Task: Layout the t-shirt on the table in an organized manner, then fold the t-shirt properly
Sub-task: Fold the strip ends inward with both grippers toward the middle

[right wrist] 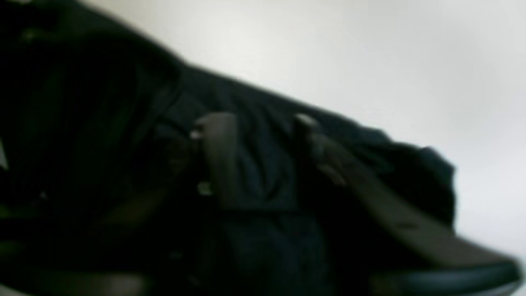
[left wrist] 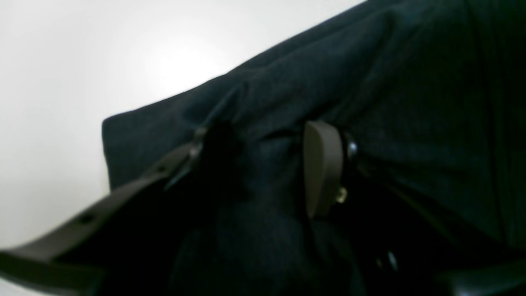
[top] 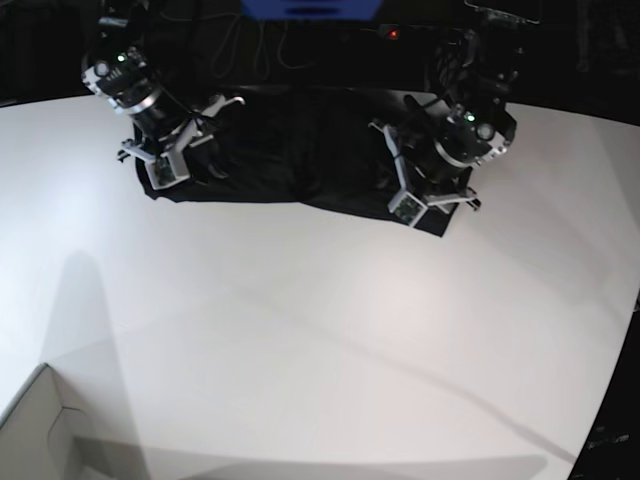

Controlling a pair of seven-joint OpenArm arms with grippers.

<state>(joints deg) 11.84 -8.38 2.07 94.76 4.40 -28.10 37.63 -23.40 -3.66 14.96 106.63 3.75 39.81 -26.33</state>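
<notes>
The black t-shirt lies spread in a wide strip at the far side of the white table. My left gripper is at the shirt's front right corner. In the left wrist view it is part open over the t-shirt, with the table behind. My right gripper is at the shirt's front left corner. In the blurred right wrist view it is closing on a fold of the t-shirt over the table.
A pale box corner sits at the near left. The table's curved edge runs down the right side. Dark equipment and cables stand behind the shirt.
</notes>
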